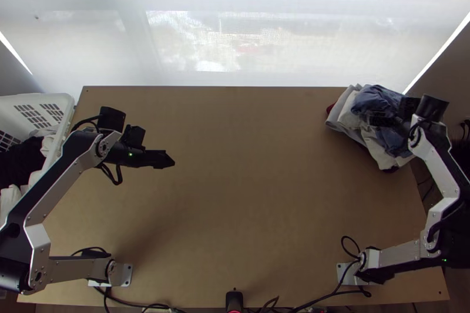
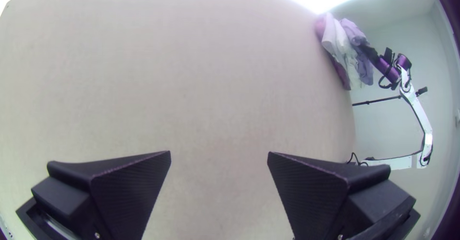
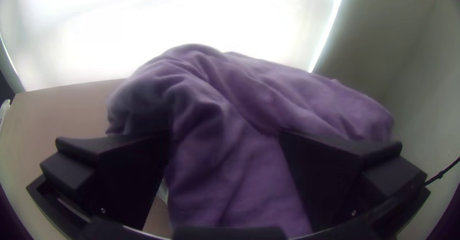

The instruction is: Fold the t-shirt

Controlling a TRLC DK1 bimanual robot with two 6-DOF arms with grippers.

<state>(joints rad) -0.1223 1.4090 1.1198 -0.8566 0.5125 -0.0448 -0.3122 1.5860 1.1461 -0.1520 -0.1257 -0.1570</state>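
Bunched clothes lie in a pile at the table's far right corner, with a blue-grey cloth [image 1: 376, 100] on top. My right gripper [image 1: 392, 114] is at that cloth, over the pile. In the right wrist view the cloth [image 3: 230, 101] looks purple and rises in folds between and beyond the wide-apart fingers of my right gripper [image 3: 224, 139]. Whether any part of the pile is a t-shirt, I cannot tell. My left gripper [image 1: 167, 160] is over the left part of the table; in the left wrist view my left gripper [image 2: 219, 156] stands open above bare wood.
A white basket [image 1: 69, 114] holding dark and white cloths stands at the table's left edge. Lighter garments [image 1: 346, 114] lie under the blue-grey cloth. Bare wood of the table [image 1: 252, 178] stretches between the arms. Cables run along the near edge.
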